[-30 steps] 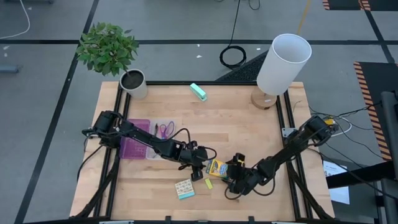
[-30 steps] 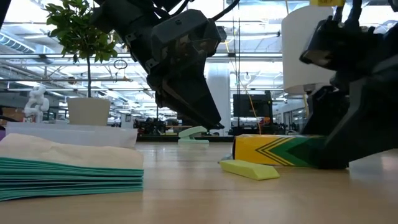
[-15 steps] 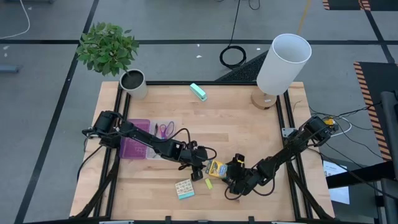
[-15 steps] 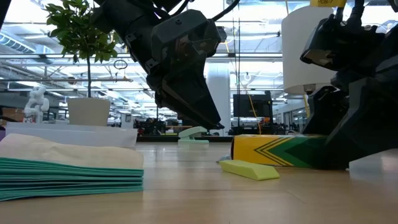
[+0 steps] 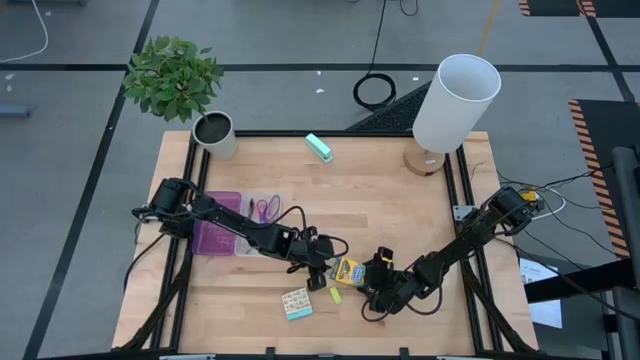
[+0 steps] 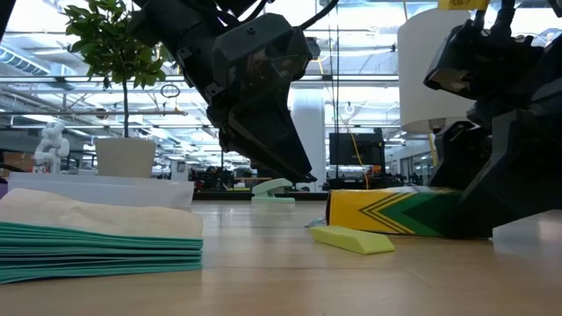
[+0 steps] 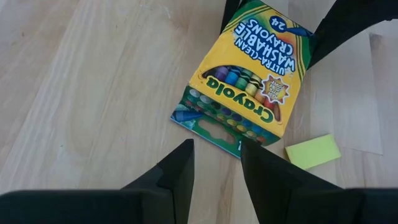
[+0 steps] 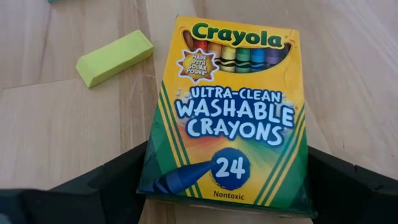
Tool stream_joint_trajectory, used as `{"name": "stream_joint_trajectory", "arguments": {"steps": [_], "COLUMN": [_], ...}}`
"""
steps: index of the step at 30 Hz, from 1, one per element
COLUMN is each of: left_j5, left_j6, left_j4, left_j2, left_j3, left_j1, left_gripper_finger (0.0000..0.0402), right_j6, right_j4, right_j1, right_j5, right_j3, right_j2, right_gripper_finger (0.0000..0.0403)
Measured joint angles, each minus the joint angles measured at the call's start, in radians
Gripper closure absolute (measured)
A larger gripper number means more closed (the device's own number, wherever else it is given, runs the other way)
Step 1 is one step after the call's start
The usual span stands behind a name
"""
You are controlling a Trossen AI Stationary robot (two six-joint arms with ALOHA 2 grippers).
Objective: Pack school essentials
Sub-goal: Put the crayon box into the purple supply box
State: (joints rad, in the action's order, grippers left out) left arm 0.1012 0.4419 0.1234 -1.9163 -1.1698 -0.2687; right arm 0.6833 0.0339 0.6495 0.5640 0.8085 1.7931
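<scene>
The yellow-green crayon box (image 5: 347,270) lies face up near the table's front middle, with my right gripper (image 5: 370,281) shut on it. My left gripper (image 5: 320,270) hovers just left of the box, fingers pointing down and a narrow gap between them (image 7: 214,155), clear of the table in the low view (image 6: 294,171). A small yellow piece (image 5: 335,295) and the patterned square pad (image 5: 296,303) lie on the table just in front of the box. Purple-handled scissors (image 5: 265,208) lie in the clear half of a flat purple case (image 5: 218,236). My right gripper pinches the crayon box between its two fingers (image 8: 109,180), one on each long side (image 8: 155,177), near the bottom end marked 24. The fingers come in low from the table's right, lying along the box. The box stays face up, its crayon-window end (image 7: 208,121) toward my left gripper.
A teal stapler (image 5: 319,147) lies at the far middle. A white lamp (image 5: 455,100) stands at the far right and a potted plant (image 5: 213,132) at the far left. Bare wood stretches across the table's middle and right.
</scene>
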Motion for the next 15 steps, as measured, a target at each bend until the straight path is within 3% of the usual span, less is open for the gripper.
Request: {"name": "stream_joint_trajectory", "arguments": {"steps": [15], "left_j5": [0.023], "left_j6": [-0.097], "left_j4": [-0.041], "left_j2": [0.116], "left_j3": [-0.002], "left_j1": [-0.047], "left_gripper_finger": [0.0268], "right_j6": [-0.065], "right_j4": [-0.007], "right_j1": [0.003], "right_j5": [-0.025], "right_j3": [-0.004], "right_j2": [-0.098], "right_gripper_finger": [0.0064]}}
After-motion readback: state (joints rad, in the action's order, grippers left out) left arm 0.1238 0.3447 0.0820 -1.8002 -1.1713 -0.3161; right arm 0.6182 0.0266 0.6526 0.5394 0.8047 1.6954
